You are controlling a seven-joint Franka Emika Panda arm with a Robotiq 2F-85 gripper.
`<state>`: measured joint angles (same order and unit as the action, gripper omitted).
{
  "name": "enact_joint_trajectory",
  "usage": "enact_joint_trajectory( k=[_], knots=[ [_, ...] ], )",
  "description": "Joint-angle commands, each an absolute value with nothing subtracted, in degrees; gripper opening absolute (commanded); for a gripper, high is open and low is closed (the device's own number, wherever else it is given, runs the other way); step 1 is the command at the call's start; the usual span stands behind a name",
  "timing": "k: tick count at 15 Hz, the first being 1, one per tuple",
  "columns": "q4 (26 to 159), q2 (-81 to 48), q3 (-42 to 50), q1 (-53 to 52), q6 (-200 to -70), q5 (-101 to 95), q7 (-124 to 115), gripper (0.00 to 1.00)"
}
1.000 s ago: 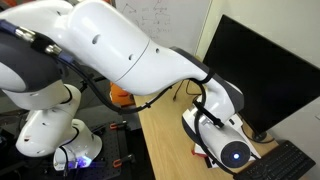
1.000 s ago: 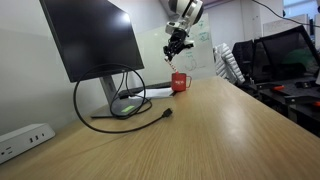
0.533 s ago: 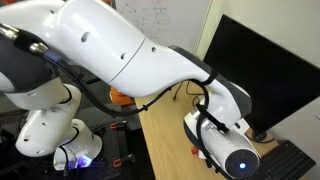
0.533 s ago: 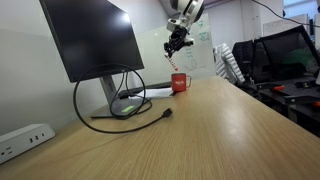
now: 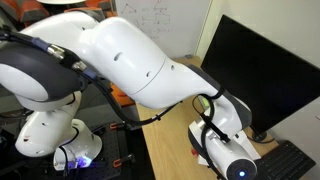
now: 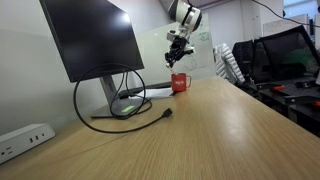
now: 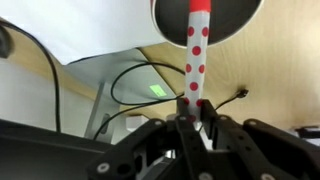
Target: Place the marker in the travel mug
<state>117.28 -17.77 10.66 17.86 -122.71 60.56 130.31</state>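
Red dots cover the white marker (image 7: 196, 50), clamped at its lower end by the tool (image 7: 190, 108), whose fingers are closed tight on it at bottom centre of the wrist view. Its far end overlaps the round grey top of the travel mug (image 7: 235, 14) at the top edge. In an exterior view the travel mug (image 6: 180, 83) stands on the wooden desk (image 6: 210, 130), upper centre, below the tool

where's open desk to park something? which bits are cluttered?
Open: the wide stretch of desk in front of the mug, beside the cable loop. Crowded: around the foot of the monitor, and over the mug, where the claw holds the marker.
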Motion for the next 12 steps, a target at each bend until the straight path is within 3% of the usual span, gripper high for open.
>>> enact_joint_trajectory(
  k=[1,2,9,12],
  knots=[
    [114.69,-20.77,10.46,18.38,-124.29,61.84,130.7,0.43],
    [114.51,-20.99,10.49,18.44,-125.01,61.47,130.46,0.45],
    [119.72,-11.27,12.88,15.92,-136.71,45.63,123.99,0.96],
    [123.11,-7.62,11.83,15.77,-141.31,36.7,117.37,1.0]
  ],
)
